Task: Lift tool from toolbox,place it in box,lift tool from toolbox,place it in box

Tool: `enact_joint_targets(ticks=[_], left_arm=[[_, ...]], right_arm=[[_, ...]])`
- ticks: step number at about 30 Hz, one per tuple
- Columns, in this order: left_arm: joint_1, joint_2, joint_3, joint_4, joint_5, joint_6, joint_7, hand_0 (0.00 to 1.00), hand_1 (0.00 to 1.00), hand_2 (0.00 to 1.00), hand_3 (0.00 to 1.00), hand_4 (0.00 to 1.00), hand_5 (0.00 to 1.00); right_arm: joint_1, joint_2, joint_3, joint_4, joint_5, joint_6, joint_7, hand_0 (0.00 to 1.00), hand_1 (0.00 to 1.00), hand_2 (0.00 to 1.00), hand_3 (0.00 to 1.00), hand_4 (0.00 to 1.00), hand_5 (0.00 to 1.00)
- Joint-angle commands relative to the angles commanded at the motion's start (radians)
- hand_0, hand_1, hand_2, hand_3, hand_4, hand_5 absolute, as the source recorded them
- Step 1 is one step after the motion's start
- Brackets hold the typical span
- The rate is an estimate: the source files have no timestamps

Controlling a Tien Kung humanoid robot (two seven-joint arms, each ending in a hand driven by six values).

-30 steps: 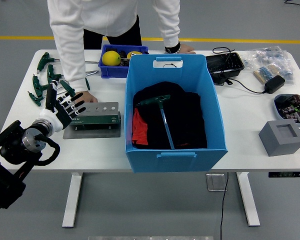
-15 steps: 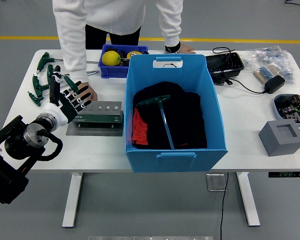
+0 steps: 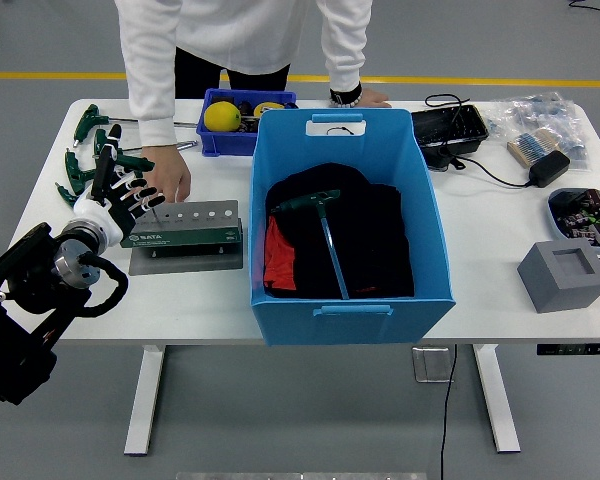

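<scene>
We see the left hand (image 3: 120, 195) near the tabletop's (image 3: 480, 235) left edge, fingers spread and holding nothing, just beside the left end of the green tool holder (image 3: 183, 227). A person's hand (image 3: 168, 178) rests on the tabletop right behind it. One T-handle tool (image 3: 323, 228) lies on dark cloth inside the blue box (image 3: 345, 225); more T-handle tools (image 3: 92, 150) lie at the far left corner

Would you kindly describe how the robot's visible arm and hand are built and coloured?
The left arm is black, with bulky rounded joints and a silver ring at the wrist. The left hand has a white palm section and black-and-white segmented fingers.
</scene>
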Motion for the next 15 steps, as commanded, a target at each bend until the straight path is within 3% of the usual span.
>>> enact_joint_targets(ticks=[5, 6, 11, 12, 15], left_arm=[[0.001, 0.002, 0.000, -0.004, 0.009, 0.000, 0.009, 0.222, 0.202, 0.220, 0.259, 0.998, 0.479], [0.001, 0.002, 0.000, -0.004, 0.007, 0.000, 0.008, 0.209, 0.194, 0.216, 0.235, 0.998, 0.393], [-0.001, 0.001, -0.002, -0.007, 0.005, 0.008, 0.009, 0.209, 0.194, 0.216, 0.235, 0.998, 0.393], [-0.002, 0.001, -0.002, -0.008, 0.005, 0.008, 0.009, 0.201, 0.192, 0.221, 0.229, 0.989, 0.250], [-0.002, 0.000, -0.003, -0.010, 0.001, 0.007, 0.010, 0.201, 0.192, 0.221, 0.229, 0.989, 0.250]], right_arm=[[0.000, 0.000, 0.000, 0.000, 0.000, 0.000, -0.001, 0.710, 0.701, 0.757, 0.609, 0.833, 0.714], [0.000, 0.001, 0.000, 0.000, 0.000, -0.001, -0.001, 0.709, 0.701, 0.757, 0.608, 0.833, 0.714], [0.000, 0.001, 0.001, 0.000, -0.001, -0.001, -0.002, 0.709, 0.701, 0.757, 0.608, 0.833, 0.714], [0.000, 0.001, 0.002, 0.000, -0.002, -0.001, -0.002, 0.710, 0.701, 0.757, 0.609, 0.834, 0.713], [-0.001, 0.001, 0.002, 0.000, -0.002, 0.000, -0.002, 0.710, 0.701, 0.757, 0.609, 0.834, 0.713]])
